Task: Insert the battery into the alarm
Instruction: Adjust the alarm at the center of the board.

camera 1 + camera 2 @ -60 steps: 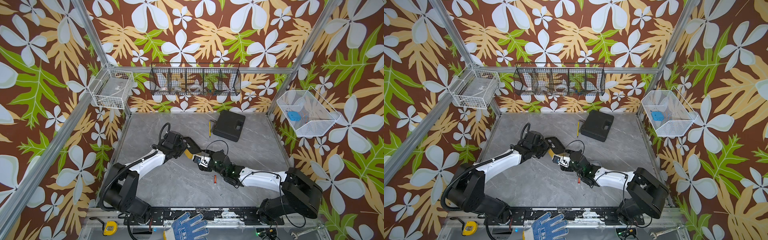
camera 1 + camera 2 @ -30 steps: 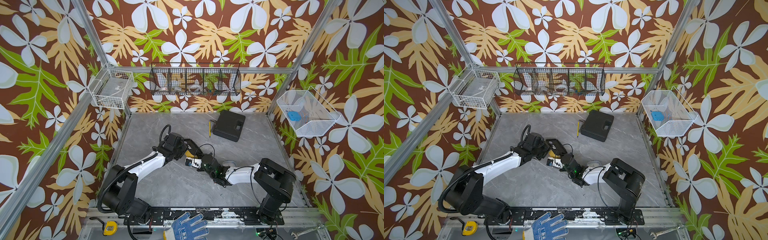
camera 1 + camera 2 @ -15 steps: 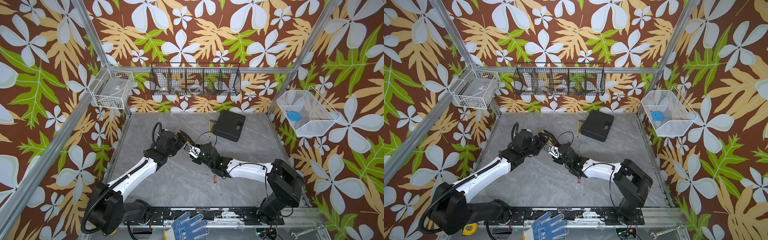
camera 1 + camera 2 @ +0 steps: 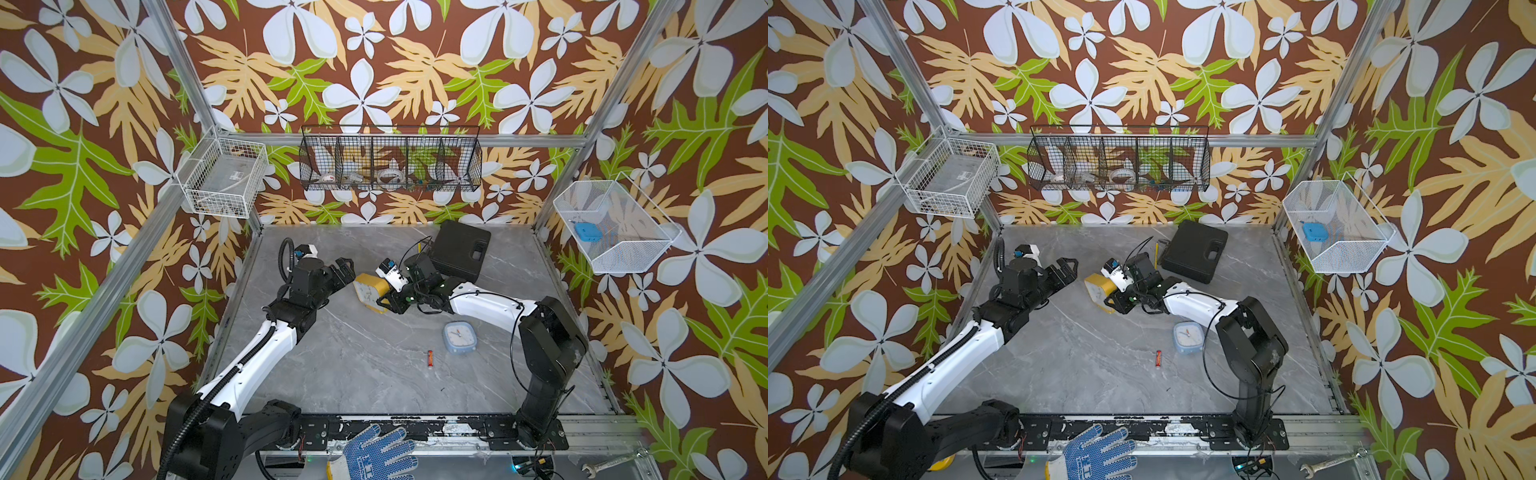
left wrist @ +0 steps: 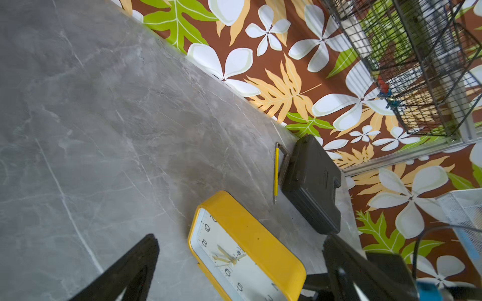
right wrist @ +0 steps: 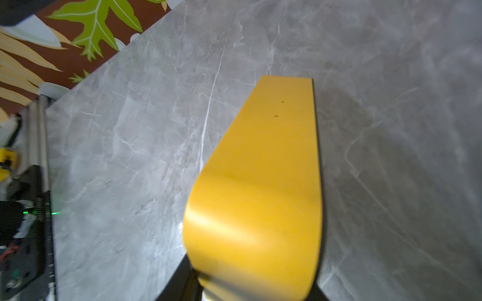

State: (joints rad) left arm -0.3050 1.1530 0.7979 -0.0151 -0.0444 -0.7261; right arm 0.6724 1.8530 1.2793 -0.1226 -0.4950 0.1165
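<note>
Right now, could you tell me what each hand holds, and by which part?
The right hand pinches the yellow alarm clock by one edge; the open left hand holds nothing.

Both top views are bright, even and sharp. The right wrist view is blurred, with glare on the yellow alarm [image 6: 229, 224] and a soft shadow on the bench [image 6: 386, 146].

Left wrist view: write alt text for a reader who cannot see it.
A yellow alarm clock, white face showing, appears between the wide-open jaws of the left gripper, against a grey marble table. Beyond lie a yellow pencil and a black case near the floral wall, where a black wire basket hangs.
</note>
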